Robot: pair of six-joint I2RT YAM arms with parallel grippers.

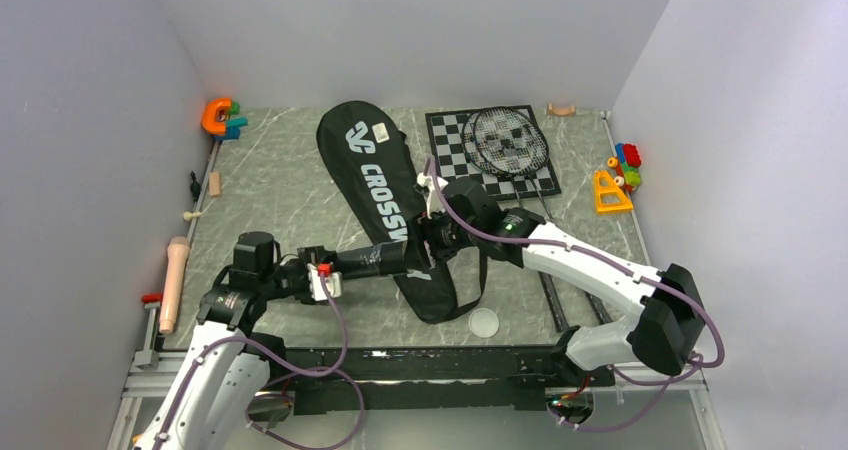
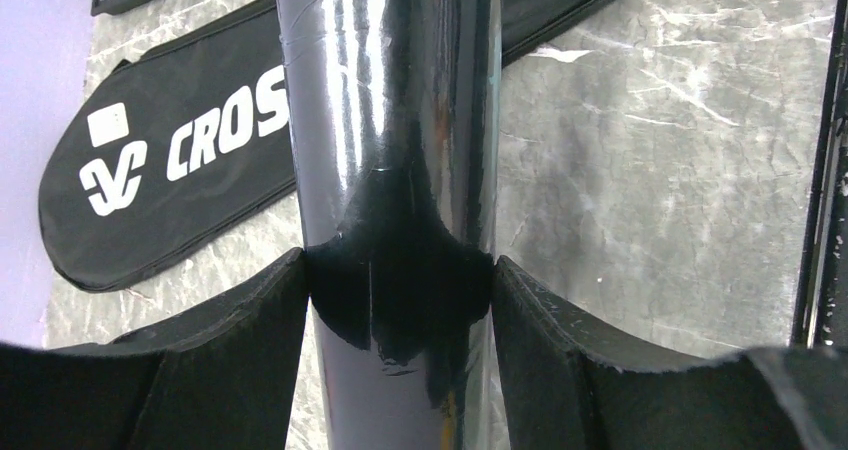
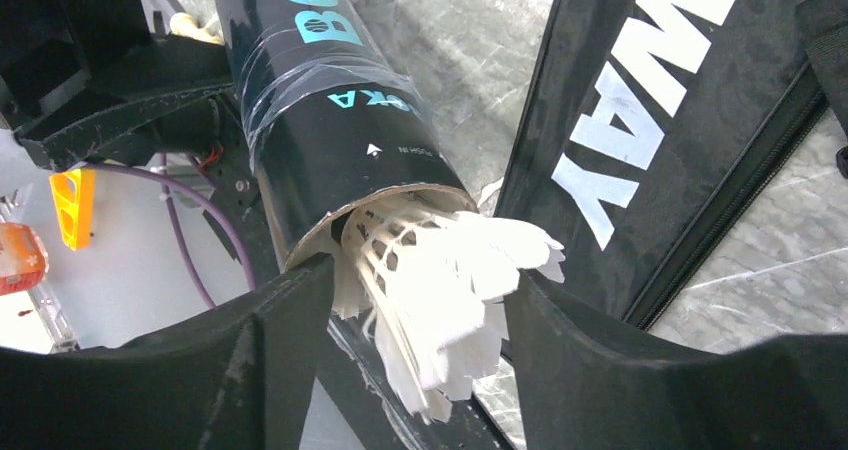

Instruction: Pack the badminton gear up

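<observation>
- Clenched around the long dark tube [image 2: 390, 120] with both fingers of the left gripper [image 2: 400, 280] — pads pressed on its two opposite sides.
- Holding it level above the table [image 1: 290, 190], the gripped end out past the left edge of the black racket bag [image 1: 385, 185], the open mouth over the bag's narrow lower part.
- Can see a white shuttlecock [image 3: 445, 255] lodged in that mouth, feather skirt sticking out.
- Standing at the same spot over the bag with the right gripper [image 1: 432, 242]: fingers spread on both sides of the feathers, feathers not crushed — released, as far as visible.
- Lying flat on the table with the printed side up, wide end of the bag far from the arm bases.
- Can see a round white lid [image 1: 484, 321] flat on the table, just beside the bag's lower end, on its right.
- Further right of the bag's wide end, can see two rackets [image 1: 510, 138] with their strung heads resting on the chessboard [image 1: 447, 142].
- Well apart from the bag, near both side walls, can see colourful toys [image 1: 220, 117].
</observation>
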